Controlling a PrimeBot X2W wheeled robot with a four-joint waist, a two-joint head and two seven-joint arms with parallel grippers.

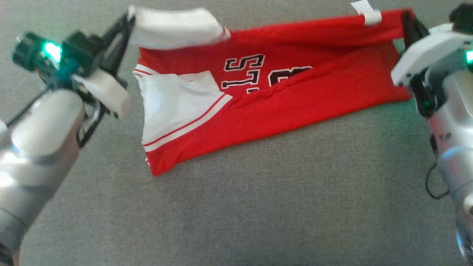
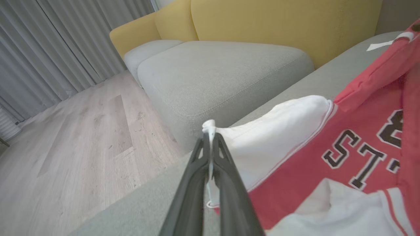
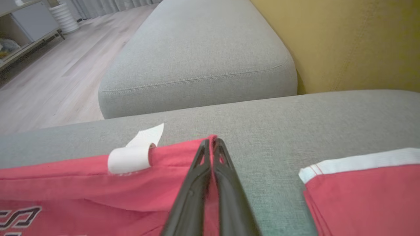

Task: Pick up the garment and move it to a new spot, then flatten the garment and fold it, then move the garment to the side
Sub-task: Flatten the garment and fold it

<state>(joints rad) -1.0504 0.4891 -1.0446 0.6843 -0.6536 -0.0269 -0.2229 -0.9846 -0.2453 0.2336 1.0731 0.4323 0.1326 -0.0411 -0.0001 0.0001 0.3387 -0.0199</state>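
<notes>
Grey seat (image 1: 258, 207) serves as the work surface in the head view. A red and white garment (image 1: 295, 107) with black lettering lies partly on it, near portion resting on the fabric, far edge raised and stretched between both claws. The left gripper (image 1: 127, 22) is closed on the garment's white far-left corner. The right gripper (image 1: 406, 20) is closed on its red far-right corner. A white tag (image 1: 369, 14) folds over the raised edge of the garment, near the right gripper. Left wrist view: left gripper (image 2: 210, 137) fingers pressed together, a tuft of white cloth pinched at the tips, and the garment (image 2: 295, 170) spreading away to one side. Beyond the garment stand a grey cushion (image 2: 223, 72), a yellow backrest (image 2: 279, 23), a wooden floor (image 2: 82, 147) and grey curtains (image 2: 49, 42). Right wrist view: right gripper (image 3: 211, 142) fingers shut tight on the red hem of the garment (image 3: 98, 186), with the white tag (image 3: 131, 159) just beside the tips. A separate red portion with a white band (image 3: 361, 160) lies on the seat (image 3: 262, 124) beside the fingers, apart from them.
</notes>
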